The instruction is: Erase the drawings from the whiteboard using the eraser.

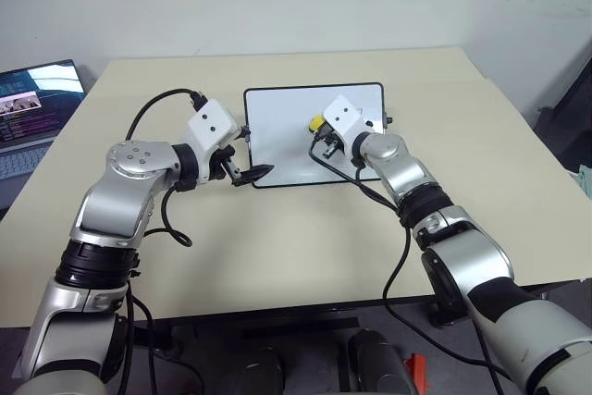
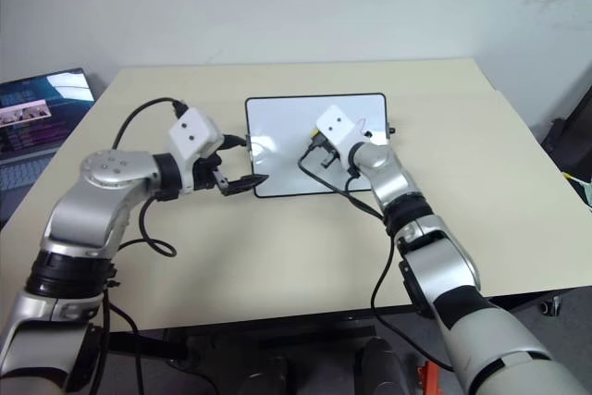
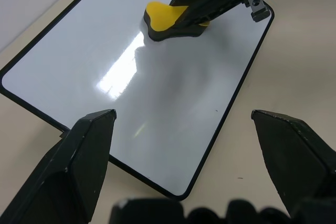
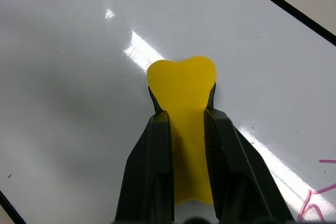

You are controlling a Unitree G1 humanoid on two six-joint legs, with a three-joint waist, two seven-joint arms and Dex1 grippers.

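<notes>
One whiteboard (image 1: 287,136) lies flat on the beige table (image 1: 277,238), toward the far middle of it, with its long side running left to right across the robot's front. Its thin black frame has rounded corners, and a small black knob shows on its right edge.

One yellow eraser (image 4: 181,85) is on the board, in the right half and nearer the far edge. The right gripper (image 4: 184,124) is clamped on it: the two black fingers (image 4: 155,150) press in on both sides of its narrow waist, and the wider, heart-shaped end sticks out past the fingertips. The eraser's long axis runs along the fingers, so it points away from the right wrist, toward the left part of the board. In the left wrist view the eraser (image 3: 170,19) sits low against the white surface with a dark underside; whether it is actually pressed onto the board cannot be told for sure.

Of the drawings (image 4: 315,200), two or three thin reddish-purple strokes show on the board, close to the right gripper's fingers and behind the eraser's tip. The board around and ahead of the eraser is plain white with bright glare streaks.

The left gripper (image 1: 252,173) hangs just off the board's near left corner, its two fingers spread wide apart with nothing between them. It points across toward the board.

One laptop (image 1: 32,113) with a lit screen sits well to the left of the board, at the table's left edge.
</notes>
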